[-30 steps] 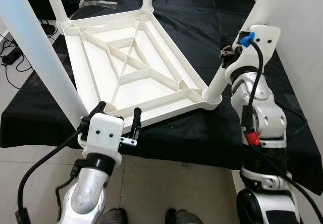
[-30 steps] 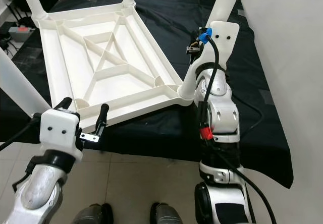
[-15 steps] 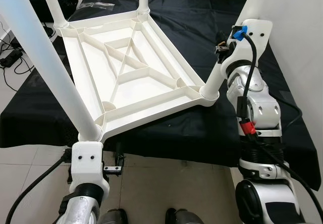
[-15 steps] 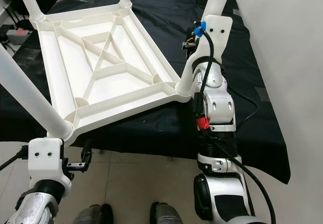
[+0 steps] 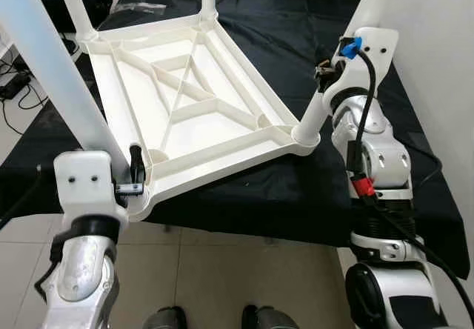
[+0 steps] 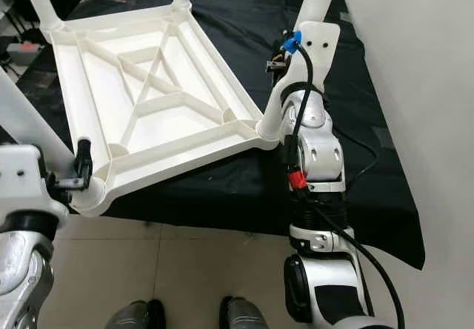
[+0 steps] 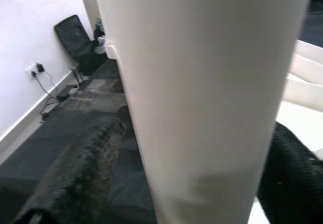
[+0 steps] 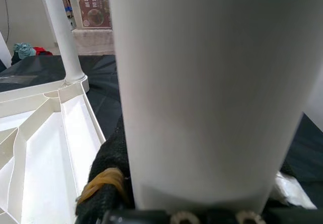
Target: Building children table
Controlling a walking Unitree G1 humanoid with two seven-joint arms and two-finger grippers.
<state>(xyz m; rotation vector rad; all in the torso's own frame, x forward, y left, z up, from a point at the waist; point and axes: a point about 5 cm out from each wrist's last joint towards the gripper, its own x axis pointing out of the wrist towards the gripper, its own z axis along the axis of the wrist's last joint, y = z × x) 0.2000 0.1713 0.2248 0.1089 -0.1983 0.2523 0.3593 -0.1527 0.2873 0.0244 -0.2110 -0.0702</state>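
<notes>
Your left claw is open around the near-left table leg; your right claw seems clamped around the near-right table leg. The upturned white tabletop lies between them on the black-draped desk.

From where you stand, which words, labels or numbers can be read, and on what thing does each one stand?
None can be read.
Box behind the tabletop: dark red printed side with a round picture and some print, too blurred to read.
Table legs, black cloth, left gripper and right gripper: no text on them.
</notes>
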